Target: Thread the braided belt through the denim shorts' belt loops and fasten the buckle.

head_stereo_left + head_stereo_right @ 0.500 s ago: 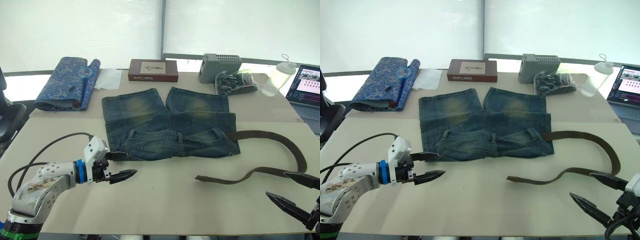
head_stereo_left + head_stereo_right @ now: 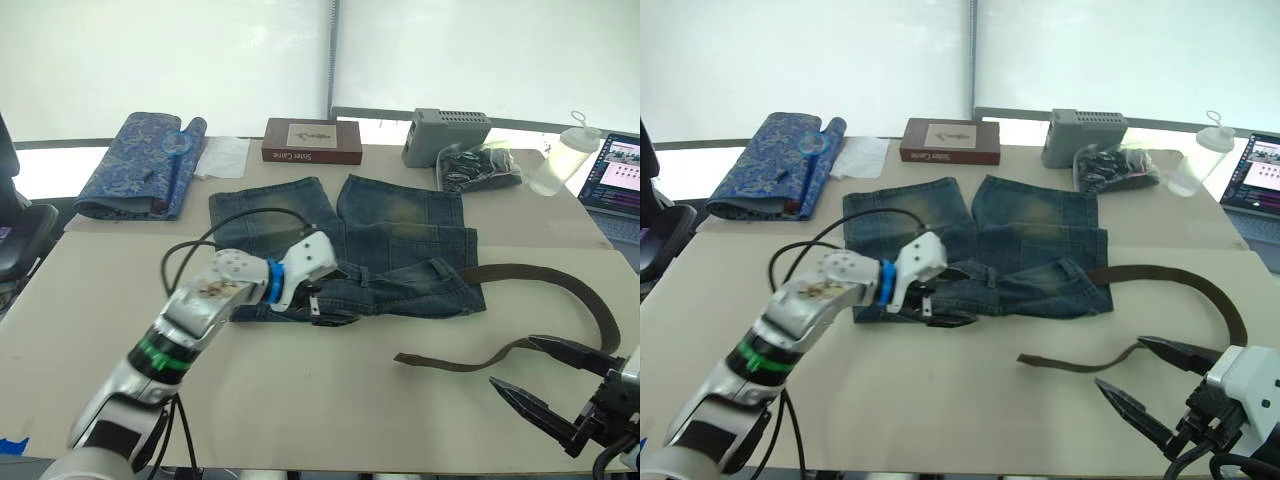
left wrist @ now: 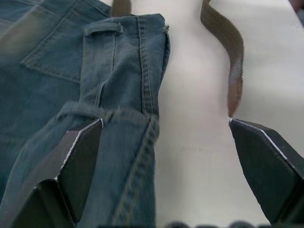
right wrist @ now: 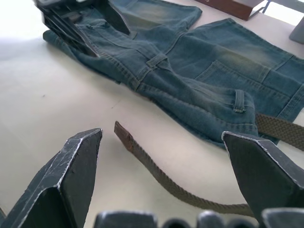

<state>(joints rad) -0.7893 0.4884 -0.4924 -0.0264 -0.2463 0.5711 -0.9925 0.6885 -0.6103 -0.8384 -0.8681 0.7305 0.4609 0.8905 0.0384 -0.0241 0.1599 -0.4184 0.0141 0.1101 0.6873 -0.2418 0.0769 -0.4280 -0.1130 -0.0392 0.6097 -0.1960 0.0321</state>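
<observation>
The denim shorts (image 2: 340, 235) lie flat mid-table with the waistband toward me. The braided belt (image 2: 560, 280) comes out of the waistband at the shorts' right side, loops right and curls back to a free tip (image 2: 398, 355) on the table. The buckle is hidden. Belt loops (image 4: 239, 101) (image 3: 102, 28) show on the waistband. My left gripper (image 2: 335, 308) is open over the waistband's left part, one finger above denim and one above bare table. Near the front right, just right of the belt tip, my right gripper (image 2: 510, 362) is open and holds nothing.
Along the table's far edge are a blue patterned fabric roll (image 2: 140, 165), a white cloth (image 2: 222, 157), a brown box (image 2: 312, 140), a grey box (image 2: 445, 135), a bag of dark items (image 2: 480, 165) and a bottle (image 2: 560, 160). A laptop (image 2: 615, 175) is at the far right.
My left gripper has swung from the table's front left to the right, onto the shorts' waistband. The right gripper has shifted a little left toward the belt tip.
</observation>
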